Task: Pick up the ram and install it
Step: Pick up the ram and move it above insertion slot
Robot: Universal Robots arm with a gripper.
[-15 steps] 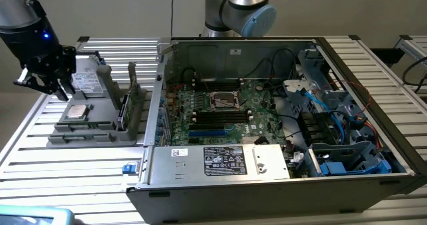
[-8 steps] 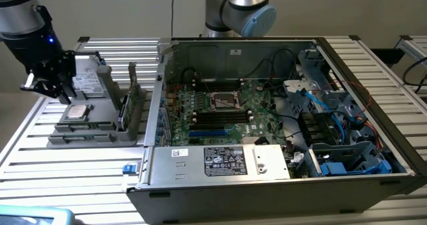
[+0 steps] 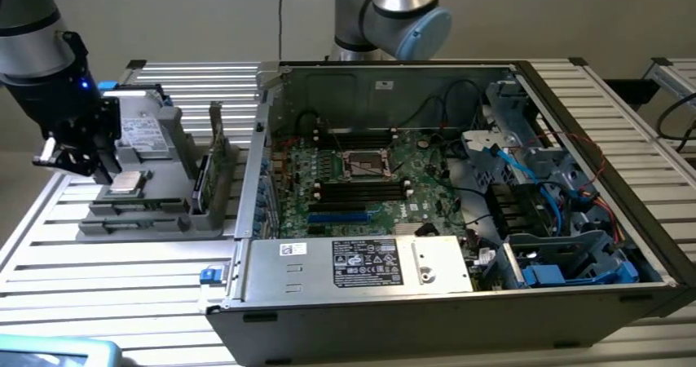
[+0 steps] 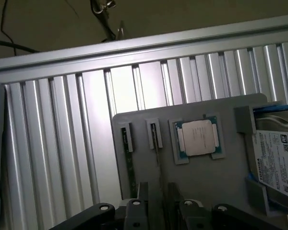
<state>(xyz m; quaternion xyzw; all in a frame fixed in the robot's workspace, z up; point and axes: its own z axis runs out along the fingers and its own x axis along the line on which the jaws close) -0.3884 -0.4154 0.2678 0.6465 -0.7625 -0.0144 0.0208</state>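
Two ram sticks stand on edge in a grey holder block [image 3: 152, 216] on the slatted table, at the exterior view's left. One ram [image 3: 217, 151] is the low strip just in front of the CPU; the other [image 3: 202, 181] stands just in front of it. In the wrist view they appear edge-on as thin lines, one ram [image 4: 130, 167] and another [image 4: 157, 153], each rising from a slot in the holder block [image 4: 216, 177]. My gripper [image 3: 71, 161] hangs over the holder, close to the sticks. Its fingers [image 4: 143, 201] stand apart around the gripper's middle [image 4: 158, 201]; it is open and holds nothing.
The holder also carries a CPU [image 4: 198, 138] and a hard drive [image 4: 278, 163]. An open computer case [image 3: 359, 281] lies at the exterior view's middle, with the motherboard [image 3: 359, 179] and its black memory slots [image 3: 354, 190] exposed. A second arm's base [image 3: 386, 16] stands behind the case.
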